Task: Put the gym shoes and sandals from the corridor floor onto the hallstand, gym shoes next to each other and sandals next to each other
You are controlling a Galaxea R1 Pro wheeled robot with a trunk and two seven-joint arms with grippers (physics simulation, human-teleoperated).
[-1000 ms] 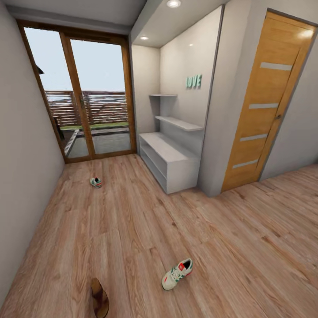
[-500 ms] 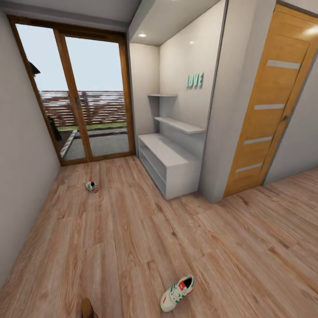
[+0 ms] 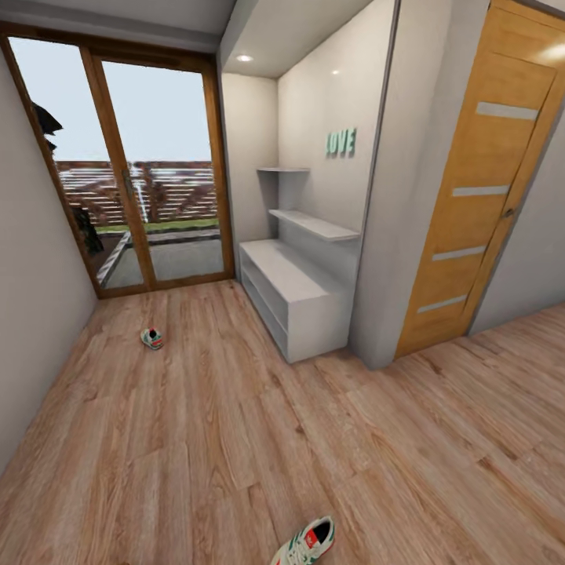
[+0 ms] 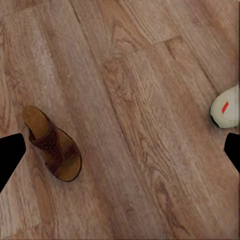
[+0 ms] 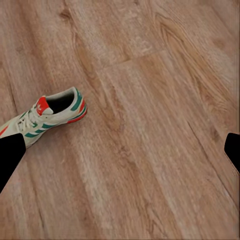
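Note:
One white gym shoe (image 3: 306,543) with green stripes lies on the corridor floor (image 3: 235,416) at the head view's near edge. The other gym shoe (image 3: 151,338) lies far off, near the glass doors. The pale grey hallstand (image 3: 294,290) stands against the right wall, its bench and shelves bare. My left gripper (image 4: 120,155) hangs open above the floor; a brown sandal (image 4: 52,145) lies below one finger and a gym shoe's toe (image 4: 225,107) pokes in by the other. My right gripper (image 5: 121,154) is open over bare planks, with the near gym shoe (image 5: 47,115) off to one side.
Wood-framed glass sliding doors (image 3: 133,173) close the corridor's far end. A wooden door (image 3: 479,196) stands to the right of the hallstand's alcove wall (image 3: 392,235). A grey wall (image 3: 31,314) runs along the left.
The whole head view has shifted: the camera has moved forward, so the near gym shoe sits lower in the picture and the sandal has dropped out of its bottom edge.

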